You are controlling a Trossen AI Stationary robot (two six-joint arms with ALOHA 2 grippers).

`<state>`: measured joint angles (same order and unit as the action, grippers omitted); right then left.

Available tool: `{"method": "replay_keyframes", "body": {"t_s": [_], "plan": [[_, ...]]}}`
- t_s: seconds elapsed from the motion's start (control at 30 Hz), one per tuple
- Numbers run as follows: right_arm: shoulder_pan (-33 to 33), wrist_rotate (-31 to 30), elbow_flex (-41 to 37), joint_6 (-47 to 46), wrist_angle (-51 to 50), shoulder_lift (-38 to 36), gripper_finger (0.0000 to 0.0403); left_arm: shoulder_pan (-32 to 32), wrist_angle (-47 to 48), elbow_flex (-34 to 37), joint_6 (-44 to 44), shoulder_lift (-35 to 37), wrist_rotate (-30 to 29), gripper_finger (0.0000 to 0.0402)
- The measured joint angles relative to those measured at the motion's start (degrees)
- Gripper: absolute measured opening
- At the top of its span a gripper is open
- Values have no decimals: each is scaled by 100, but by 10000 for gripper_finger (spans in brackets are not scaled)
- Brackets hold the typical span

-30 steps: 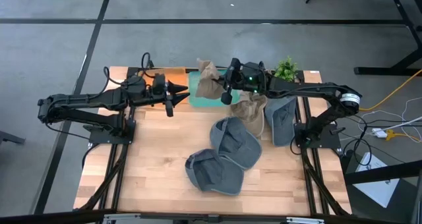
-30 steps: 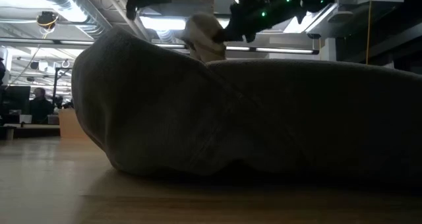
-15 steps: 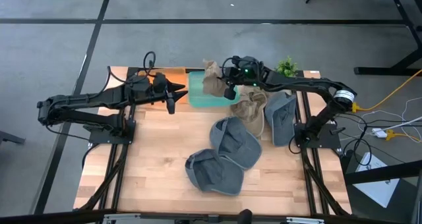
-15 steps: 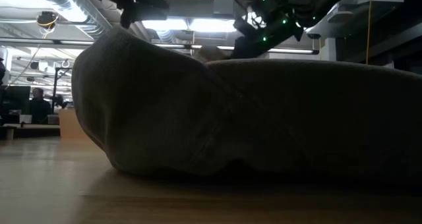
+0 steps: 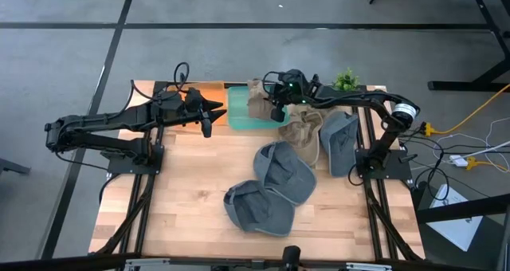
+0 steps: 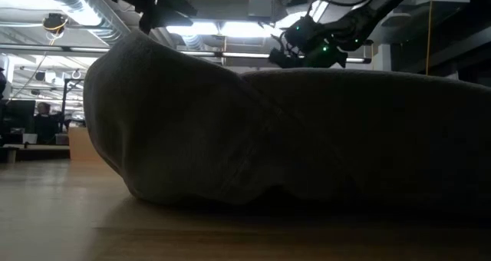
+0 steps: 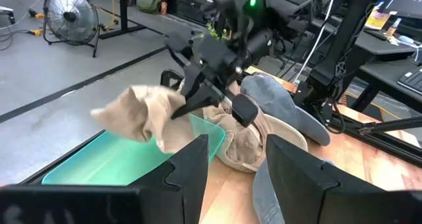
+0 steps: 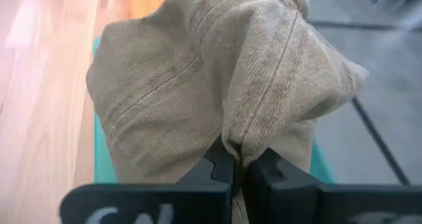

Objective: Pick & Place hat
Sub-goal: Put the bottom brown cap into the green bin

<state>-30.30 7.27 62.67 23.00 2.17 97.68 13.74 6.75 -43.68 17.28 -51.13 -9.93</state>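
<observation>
- Hat of tan cloth (image 5: 256, 100), bunched and creased, hangs over the far edge of the table, above the green tray (image 5: 241, 116), pinched by the right gripper (image 5: 273, 108).
- In the right wrist view the right gripper's (image 8: 239, 166) fingers are pressed together on a fold of this tan hat (image 8: 217, 85), the cloth draping down around them and the green tray (image 8: 99, 151) showing beneath.
- The left wrist view shows the same tan hat (image 7: 148, 118) dangling over the tray (image 7: 125, 158), with the right gripper (image 7: 198, 102) clamped on its right side.
- Just right of the tray a second tan hat (image 5: 303, 131) lies on the table, touching a grey hat (image 5: 341, 142) at the right edge.
- Nearer, two more grey hats (image 5: 275, 187) lie overlapping around the table's middle; one of them (image 6: 268, 138) fills the low view.
- The left gripper (image 5: 209, 111) waits left of the tray, above the far left part of the table (image 5: 191, 191), its fingers (image 7: 191, 165) partly apart with nothing between them.
- A small green plant (image 5: 345, 82) stands at the far right corner.
</observation>
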Motion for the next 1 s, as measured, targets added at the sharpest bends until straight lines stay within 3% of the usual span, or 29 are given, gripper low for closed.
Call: {"method": "replay_keyframes", "body": {"t_s": [0.23, 0.7, 1.0], "plan": [[2, -4, 0, -4, -512, 112, 13, 0, 146, 0, 0, 0, -2, 146], [-17, -13, 8, 15, -505, 101, 13, 0, 453, 0, 0, -2, -4, 146], [-53, -360, 631, 595, -1451, 99, 13, 0, 599, 0, -4, 0, -4, 148]]}}
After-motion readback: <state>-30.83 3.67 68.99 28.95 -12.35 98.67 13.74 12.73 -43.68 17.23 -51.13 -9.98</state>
